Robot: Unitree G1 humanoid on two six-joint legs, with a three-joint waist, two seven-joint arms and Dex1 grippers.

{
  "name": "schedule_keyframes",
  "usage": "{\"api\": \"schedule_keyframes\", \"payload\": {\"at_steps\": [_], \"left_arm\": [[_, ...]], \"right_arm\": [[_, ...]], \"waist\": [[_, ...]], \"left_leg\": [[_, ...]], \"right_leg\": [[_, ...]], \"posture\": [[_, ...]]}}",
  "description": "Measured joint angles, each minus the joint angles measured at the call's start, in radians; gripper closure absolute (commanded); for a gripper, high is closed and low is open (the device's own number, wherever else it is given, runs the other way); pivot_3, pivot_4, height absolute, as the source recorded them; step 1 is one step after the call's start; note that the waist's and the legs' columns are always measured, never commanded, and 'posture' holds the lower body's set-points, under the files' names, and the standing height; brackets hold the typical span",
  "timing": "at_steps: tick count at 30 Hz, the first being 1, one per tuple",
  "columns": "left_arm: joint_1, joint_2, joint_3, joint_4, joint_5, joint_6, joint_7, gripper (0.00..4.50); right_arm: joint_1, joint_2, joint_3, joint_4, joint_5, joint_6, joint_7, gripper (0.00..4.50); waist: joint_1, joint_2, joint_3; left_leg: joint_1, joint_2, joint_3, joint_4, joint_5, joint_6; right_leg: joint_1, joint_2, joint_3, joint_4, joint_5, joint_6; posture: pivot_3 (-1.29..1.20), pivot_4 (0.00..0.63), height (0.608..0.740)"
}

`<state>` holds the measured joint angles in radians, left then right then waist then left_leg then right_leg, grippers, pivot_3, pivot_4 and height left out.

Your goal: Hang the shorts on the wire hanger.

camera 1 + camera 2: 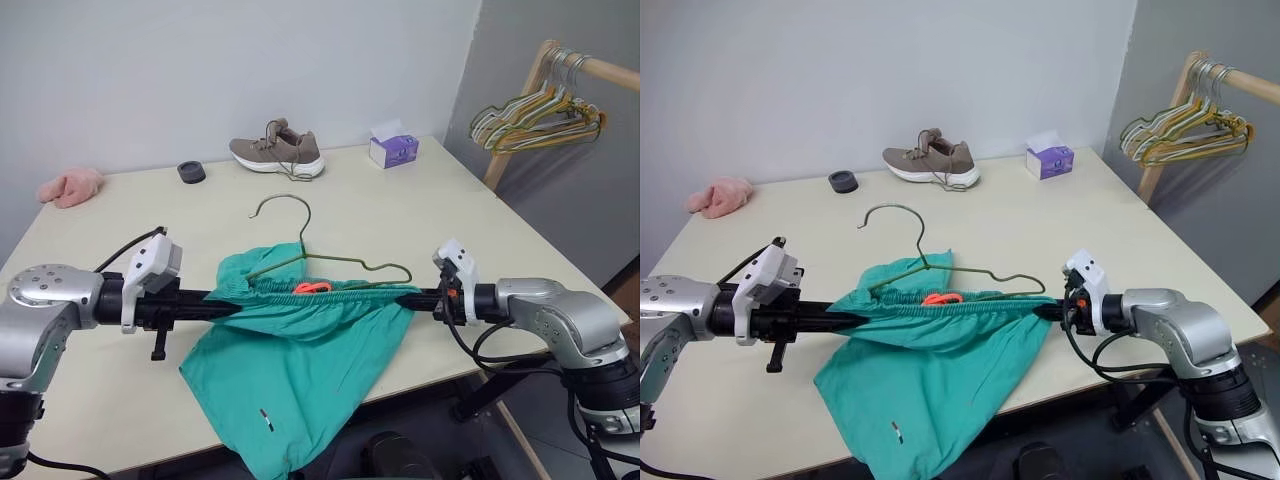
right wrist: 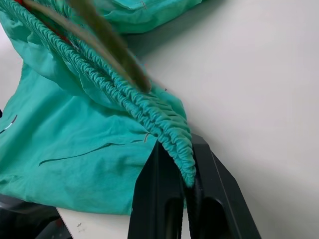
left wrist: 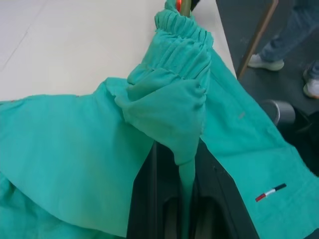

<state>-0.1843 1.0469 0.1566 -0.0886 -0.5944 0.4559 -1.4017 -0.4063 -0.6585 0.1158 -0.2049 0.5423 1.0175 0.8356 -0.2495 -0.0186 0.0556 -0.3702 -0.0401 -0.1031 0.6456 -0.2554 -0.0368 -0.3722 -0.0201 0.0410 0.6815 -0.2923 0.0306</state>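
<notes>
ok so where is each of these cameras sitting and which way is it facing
Left eye and right eye: on the head, looking forward and down over both arms at the table; the left gripper and right gripper hold the shorts stretched over the wire hanger.
Left wrist: looks along its own black fingers, shut on bunched shorts fabric.
Right wrist: looks along its own fingers, shut on the waistband.
All views share the shorts.
</notes>
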Motion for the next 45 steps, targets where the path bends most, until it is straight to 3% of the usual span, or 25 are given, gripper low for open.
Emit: {"api": "schedule_keyframes", "payload": {"at_steps": [12, 24, 32, 45], "left_arm": [[0.034, 0.002, 0.000, -0.018, -0.032, 0.029, -0.025, 4.50], [0.069, 0.025, -0.008, 0.015, 0.038, -0.098, -0.062, 4.50], [0.044, 0.028, -0.050, 0.081, 0.099, -0.181, -0.039, 4.50], [0.017, 0.022, -0.073, 0.104, 0.101, -0.176, 0.002, 4.50]], "right_arm": [[-0.009, 0.000, 0.000, 0.019, 0.034, 0.044, -0.021, 4.49], [-0.004, -0.003, 0.009, 0.008, 0.064, 0.023, -0.021, 4.49], [0.008, -0.052, 0.036, -0.051, 0.064, -0.017, -0.014, 4.49], [0.057, -0.148, 0.071, -0.128, 0.063, -0.107, 0.023, 4.49]], "waist": [[0.001, 0.000, 0.000], [0.000, 0.001, 0.000], [0.001, 0.001, 0.001], [0.000, 0.001, 0.001]], "left_leg": [[0.000, 0.000, 0.000, 0.000, 0.000, 0.000], [0.000, 0.000, 0.001, 0.000, 0.000, 0.000], [0.000, 0.000, 0.001, 0.000, 0.000, 0.000], [0.000, 0.000, 0.001, 0.000, 0.000, 0.000]], "right_leg": [[0.000, 0.000, 0.000, 0.000, 0.000, 0.000], [0.000, 0.000, 0.001, 0.000, 0.000, 0.000], [0.000, 0.000, 0.000, 0.000, 0.000, 0.000], [0.000, 0.000, 0.000, -0.001, 0.000, 0.000]], "posture": [[-0.26, 0.000, 0.740], [-0.26, 0.000, 0.740], [-0.27, 0.000, 0.740], [-0.27, 0.000, 0.740]]}}
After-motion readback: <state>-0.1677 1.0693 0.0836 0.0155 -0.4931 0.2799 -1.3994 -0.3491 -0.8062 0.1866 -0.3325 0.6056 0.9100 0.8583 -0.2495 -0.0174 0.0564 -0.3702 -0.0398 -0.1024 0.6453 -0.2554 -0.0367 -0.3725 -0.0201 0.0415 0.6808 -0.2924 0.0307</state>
